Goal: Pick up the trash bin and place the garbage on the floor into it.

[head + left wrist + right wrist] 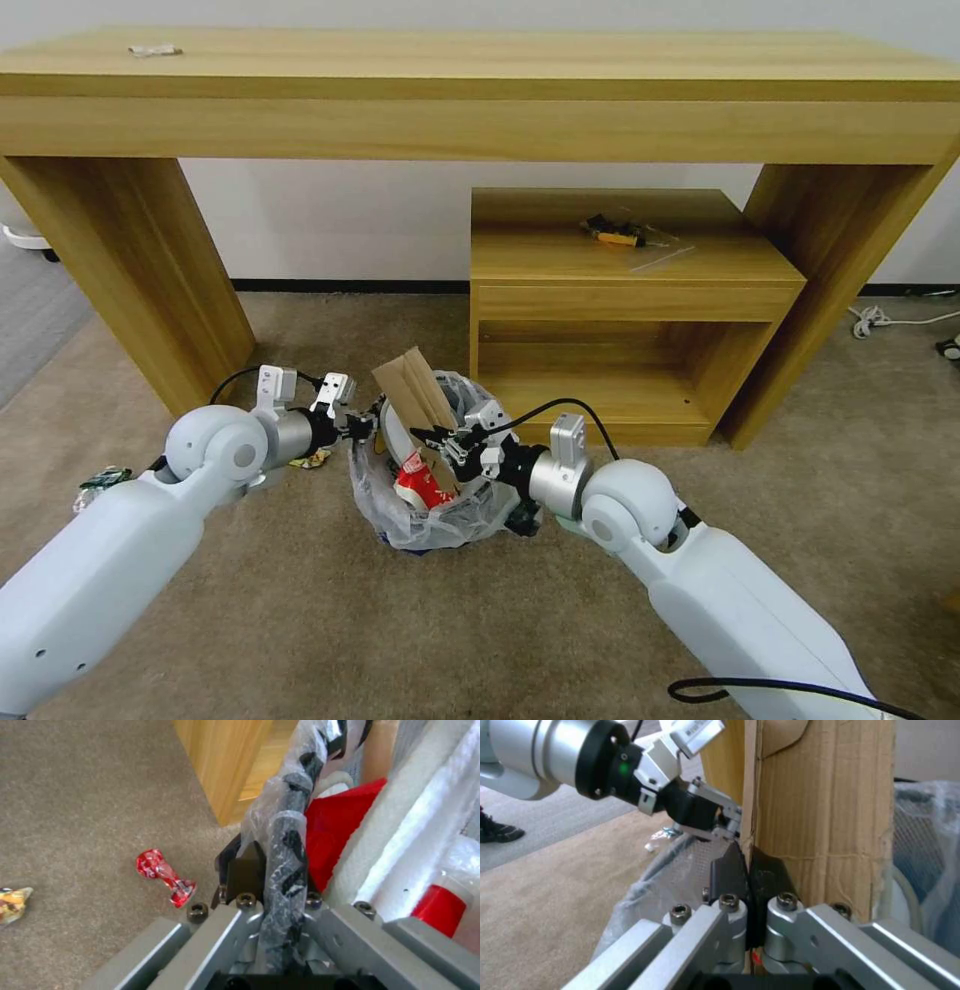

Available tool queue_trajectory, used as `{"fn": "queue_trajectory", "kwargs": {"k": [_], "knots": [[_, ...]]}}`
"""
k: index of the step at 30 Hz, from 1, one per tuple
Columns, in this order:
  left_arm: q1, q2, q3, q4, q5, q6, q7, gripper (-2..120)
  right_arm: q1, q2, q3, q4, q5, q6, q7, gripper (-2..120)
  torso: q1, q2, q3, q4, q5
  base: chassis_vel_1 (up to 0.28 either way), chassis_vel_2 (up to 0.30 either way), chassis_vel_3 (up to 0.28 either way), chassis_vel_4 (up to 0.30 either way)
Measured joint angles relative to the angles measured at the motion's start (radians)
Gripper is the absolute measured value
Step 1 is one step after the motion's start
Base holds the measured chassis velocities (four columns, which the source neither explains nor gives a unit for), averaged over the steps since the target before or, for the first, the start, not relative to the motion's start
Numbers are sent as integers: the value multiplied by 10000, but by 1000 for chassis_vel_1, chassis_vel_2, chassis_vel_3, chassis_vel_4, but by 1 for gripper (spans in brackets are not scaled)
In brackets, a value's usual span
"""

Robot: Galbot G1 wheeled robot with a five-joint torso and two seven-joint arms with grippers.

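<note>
- Gripping the rim of the trash bin with our left gripper, we hold it just off the beige carpet in front of the low wooden shelf unit; the left wrist view shows the fingers closed on the dark rim and its clear printed bag liner.
- Our right gripper sits at the bin's opposite side, its fingers pinched narrow on the edge of a brown cardboard strip that stands upright and tilted, its lower end inside the bin and its top poking well above the rim.
- A red wrapper and some white pieces already lie inside the liner, so we judge the task well under way: the bin is picked up and part of the garbage is in.
- The cardboard is not yet released, so this piece is only half delivered.
- Work remains on the floor: a crumpled red wrapper and a yellowish packet lie near our left arm, and a green-and-white packet rests by our left elbow.
- We cannot tell whether more litter lies outside these views.
</note>
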Motion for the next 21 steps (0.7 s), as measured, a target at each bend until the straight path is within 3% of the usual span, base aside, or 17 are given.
{"fn": "queue_trajectory", "kwargs": {"k": [3,7,14,21], "knots": [[8,36,-58,-8,-5,0,-3,0,-14,16,-3,-7,-3,-5,96,0,0,0,-1,0,0,0,0,0,0],[89,90,-181,-119,-50,0,10,0,-62,24,-67,48,60,-271,431,11,0,0,0,-1,0,0,0,0,0],[476,281,-421,-409,-85,0,47,0,-45,244,-242,-3,133,-479,1039,36,0,0,0,0,0,0,0,0,0],[1492,600,-1245,-494,81,0,274,0,35,182,-261,412,405,-562,1382,65,0,0,-1,0,-1,0,0,0,0]]}}
